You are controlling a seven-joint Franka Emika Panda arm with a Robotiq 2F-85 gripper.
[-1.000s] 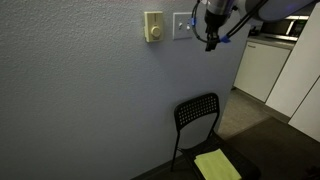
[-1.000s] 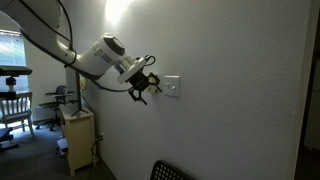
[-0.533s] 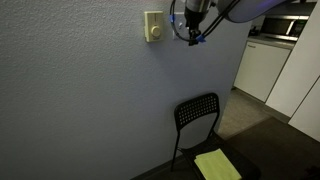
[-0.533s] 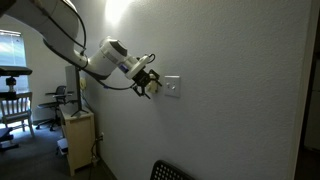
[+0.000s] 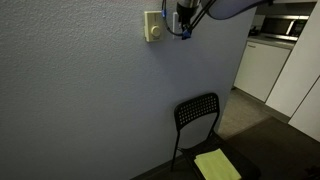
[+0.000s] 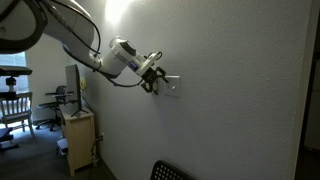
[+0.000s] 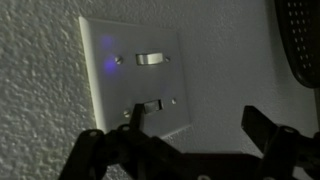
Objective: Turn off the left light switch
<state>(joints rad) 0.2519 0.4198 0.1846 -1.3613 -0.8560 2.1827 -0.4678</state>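
The white wall plate [image 7: 130,75] is left of centre in the wrist view, with two small toggles stacked in the picture, one upper [image 7: 150,58] and one lower [image 7: 152,103]. I cannot tell which is the left light switch. My gripper [image 7: 198,122] is open and empty; one fingertip overlaps the lower toggle, the other hangs off the plate over bare wall. In an exterior view the gripper [image 5: 183,22] hides the plate. In an exterior view the gripper [image 6: 155,82] is at the plate [image 6: 173,87].
A cream-yellow plate with a round knob [image 5: 153,27] sits beside the gripper. A black chair [image 5: 198,115] with a yellow-green cloth [image 5: 217,165] stands below. White cabinets [image 5: 262,65] stand by the wall's end. A small cabinet [image 6: 78,135] stands under the arm.
The gripper has moved along the wall toward the cream plate and closer in, and now covers the white plate.
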